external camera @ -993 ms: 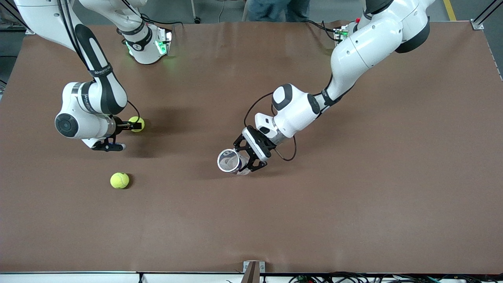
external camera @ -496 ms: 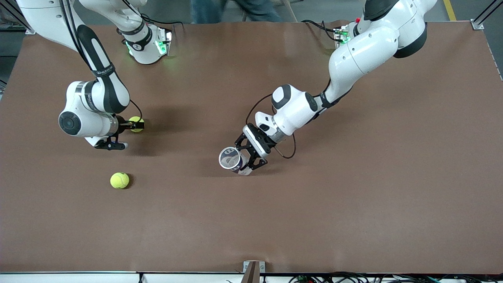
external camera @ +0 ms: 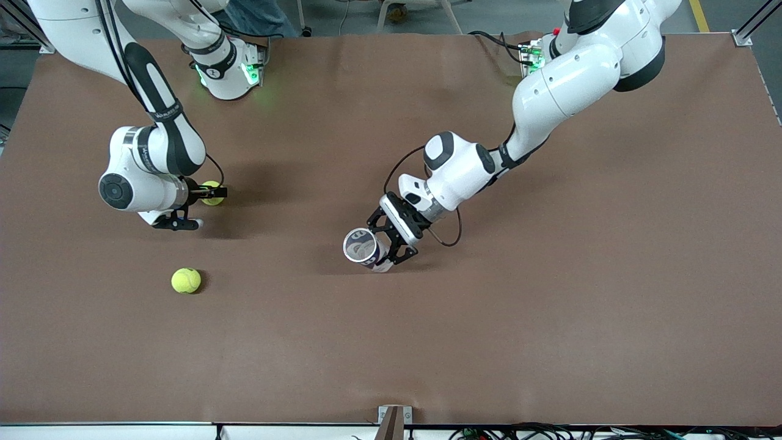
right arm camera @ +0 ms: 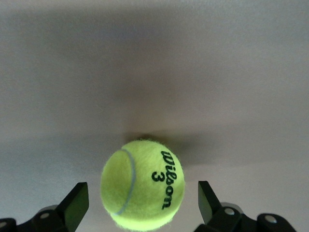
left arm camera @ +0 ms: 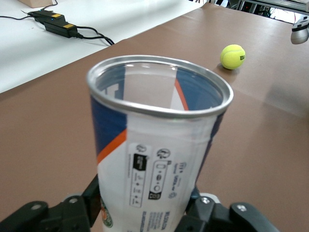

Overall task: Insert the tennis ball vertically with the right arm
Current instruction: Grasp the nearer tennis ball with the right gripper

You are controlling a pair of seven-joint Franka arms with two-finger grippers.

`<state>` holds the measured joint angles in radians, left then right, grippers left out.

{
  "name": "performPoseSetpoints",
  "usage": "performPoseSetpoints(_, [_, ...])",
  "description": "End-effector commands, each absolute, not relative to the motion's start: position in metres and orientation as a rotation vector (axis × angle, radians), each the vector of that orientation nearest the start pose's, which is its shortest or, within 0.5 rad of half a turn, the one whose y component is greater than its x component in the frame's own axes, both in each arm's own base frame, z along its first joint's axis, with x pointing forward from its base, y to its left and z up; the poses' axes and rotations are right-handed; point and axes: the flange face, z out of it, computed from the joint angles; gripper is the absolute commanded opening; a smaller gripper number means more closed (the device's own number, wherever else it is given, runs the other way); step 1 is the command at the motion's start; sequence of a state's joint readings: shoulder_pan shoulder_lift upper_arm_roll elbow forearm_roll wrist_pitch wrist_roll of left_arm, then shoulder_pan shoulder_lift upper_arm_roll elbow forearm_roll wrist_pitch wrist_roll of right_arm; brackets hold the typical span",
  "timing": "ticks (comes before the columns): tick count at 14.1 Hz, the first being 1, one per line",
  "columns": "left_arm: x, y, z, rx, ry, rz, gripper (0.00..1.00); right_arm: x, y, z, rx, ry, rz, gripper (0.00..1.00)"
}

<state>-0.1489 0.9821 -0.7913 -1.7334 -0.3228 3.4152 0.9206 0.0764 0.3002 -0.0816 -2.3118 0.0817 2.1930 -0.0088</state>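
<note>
Right claw [external camera: 197, 208] lying low over the worktop [external camera: 550, 305], fingers spread wide flanking a tennis ball [right arm camera: 143, 184]. Left claw [external camera: 391, 241] gripping the upright can [left arm camera: 154, 154].

A tall tennis ball can [left arm camera: 154, 145] fills the centre of the frame, its open silver rim uppermost, white label with blue and orange panels. The left gripper [left arm camera: 145, 215] brackets its base at the bottom edge. A tennis ball [left arm camera: 232, 56] lies on the brown counter [left arm camera: 43, 140], upper right.
</note>
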Motion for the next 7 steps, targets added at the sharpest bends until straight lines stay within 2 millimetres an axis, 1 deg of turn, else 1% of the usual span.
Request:
performPoseSetpoints(1, [0.5258, -0.4578, 0.2123, 2.145, -1.111, 1.039, 0.71, 0.4688, -0.0003, 0.18, -3.03, 0.11, 0.645, 0.98])
performPoseSetpoints(4, [0.5253, -0.4532, 0.2104, 2.147, -1.119, 1.035, 0.72, 0.4683, 0.0013, 0.174, -3.022, 0.122, 0.645, 0.89])
performPoseSetpoints(6, [0.5241, -0.4485, 0.2089, 2.147, -1.131, 1.03, 0.73, 0.4677, 0.004, 0.1709, -3.023, 0.113, 0.655, 0.8])
performPoseSetpoints(7, [0.5227, -0.449, 0.2105, 2.143, -1.127, 1.026, 0.73, 0.4686, 0.004, 0.1714, -3.024, 0.113, 0.65, 0.73])
